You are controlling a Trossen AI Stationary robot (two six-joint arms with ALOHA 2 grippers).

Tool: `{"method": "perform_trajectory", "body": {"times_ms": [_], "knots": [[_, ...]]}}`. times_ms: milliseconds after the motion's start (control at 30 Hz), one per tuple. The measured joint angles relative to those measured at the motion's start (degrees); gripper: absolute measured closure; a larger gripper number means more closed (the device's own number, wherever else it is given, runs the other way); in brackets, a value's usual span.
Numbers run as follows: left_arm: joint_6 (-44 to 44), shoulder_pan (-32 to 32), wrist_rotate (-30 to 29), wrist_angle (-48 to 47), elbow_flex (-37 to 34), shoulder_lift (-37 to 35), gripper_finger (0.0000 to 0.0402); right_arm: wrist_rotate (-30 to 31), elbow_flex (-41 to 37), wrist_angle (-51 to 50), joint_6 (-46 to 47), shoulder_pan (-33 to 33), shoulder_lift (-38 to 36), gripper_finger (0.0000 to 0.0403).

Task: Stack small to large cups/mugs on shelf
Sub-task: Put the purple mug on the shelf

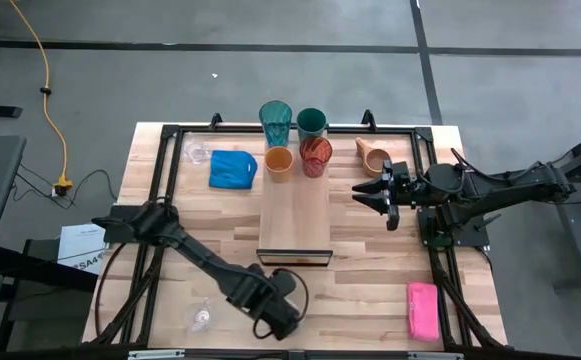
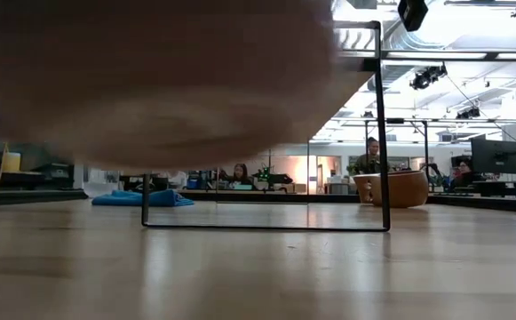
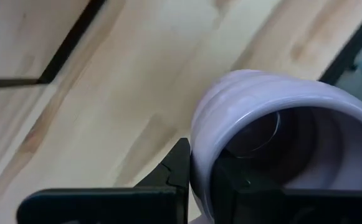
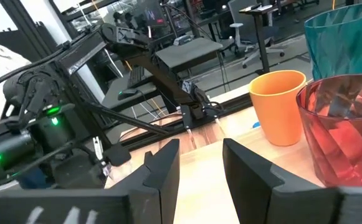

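— While I hold the rig steady, take the overhead view first. What do you see?

— I see the left gripper [image 1: 278, 318] near the table's near edge, just short of the shelf [image 1: 294, 220]. The teal tumbler [image 1: 276, 121], dark green cup [image 1: 312, 122], orange cup [image 1: 279, 160] and red cup [image 1: 315, 155] cluster at the shelf's far end. A tan mug [image 1: 374, 156] stands beside the right gripper [image 1: 378, 194], which hangs to the shelf's right. One clear glass [image 1: 198, 153] sits by the blue cloth [image 1: 232, 168]; another [image 1: 201, 316] rests to the left of the left gripper. A pink sponge [image 1: 422, 309] lies at the near right.

— And the low view?

— I get a large blur across the top, the shelf frame [image 2: 385, 133], the tan mug standing upright, then an open room with people at desks far behind.

— Left wrist?

— My left fingers are pinched on the rim of the lavender mug [image 3: 280, 137], above the slatted wooden tabletop [image 3: 106, 112].

— Right wrist?

— Its jaws stand partly apart on nothing, facing the orange and red cups.

— So the step?

— I judge I'm carrying the lavender mug to the shelf; next I need a level set-down on the plank, then release.
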Motion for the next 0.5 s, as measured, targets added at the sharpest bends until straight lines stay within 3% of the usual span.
{"method": "perform_trajectory", "body": {"times_ms": [500], "knots": [[-14.9, 1.9, -2.7, 1.2, 0.0, 3.3, 0.0385, 0.1, 0.0, -0.5, -0.4, 0.0, 0.0, 0.0289]]}}
